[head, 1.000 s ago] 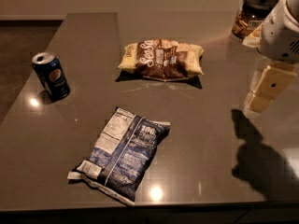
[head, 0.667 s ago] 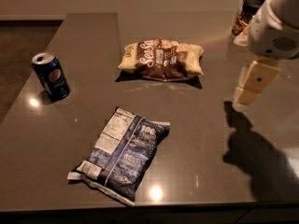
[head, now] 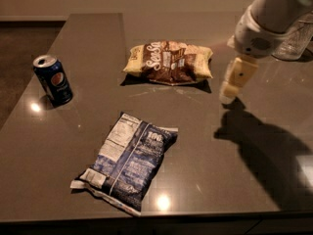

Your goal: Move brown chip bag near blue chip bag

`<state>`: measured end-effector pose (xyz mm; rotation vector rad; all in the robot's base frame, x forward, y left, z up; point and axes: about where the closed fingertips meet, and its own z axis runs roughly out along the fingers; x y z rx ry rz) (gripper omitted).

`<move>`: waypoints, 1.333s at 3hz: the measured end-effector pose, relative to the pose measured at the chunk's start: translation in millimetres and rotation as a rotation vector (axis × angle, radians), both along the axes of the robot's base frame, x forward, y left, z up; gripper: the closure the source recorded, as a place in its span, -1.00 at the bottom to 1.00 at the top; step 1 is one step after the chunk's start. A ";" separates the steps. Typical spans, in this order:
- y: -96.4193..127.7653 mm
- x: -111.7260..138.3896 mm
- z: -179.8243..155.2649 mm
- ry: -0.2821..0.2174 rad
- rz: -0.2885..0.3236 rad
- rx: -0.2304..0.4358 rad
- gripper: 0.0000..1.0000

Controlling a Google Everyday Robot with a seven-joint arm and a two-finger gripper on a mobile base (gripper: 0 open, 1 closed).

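Toward twelve o'clock on the dark grey stone-look counter (head: 88,48), in the camera view, lies the crinkly brown chip bag with cream-yellow ends and white script lettering (head: 168,62), flat and lengthwise across. At about six o'clock from it, well apart, the dark blue crinkly chip bag with a white nutrition panel (head: 129,160) lies slanted near the front edge. A small blue soda can (head: 53,80) stands upright at nine o'clock.

At three o'clock of the brown bag, just beside its right end and not touching it, the cream-coloured pincer (head: 230,89) hangs from the white arm (head: 269,18), pointing down at the counter. It is spread wide; it carries nothing.

I judge the approach to be in hand, with no grasp made. The next move calls for shifting toward nine o'clock over the bag, then lowering to pinch it.
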<state>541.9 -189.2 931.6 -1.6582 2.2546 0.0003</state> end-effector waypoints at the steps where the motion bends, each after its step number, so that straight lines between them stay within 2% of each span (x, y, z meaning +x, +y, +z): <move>1: 6.0 39.8 -16.3 0.003 -0.059 0.043 -1.00; 2: 7.8 70.1 -33.2 0.012 -0.112 0.078 -1.00; 4: 12.1 106.6 -66.0 0.053 -0.222 0.151 -0.96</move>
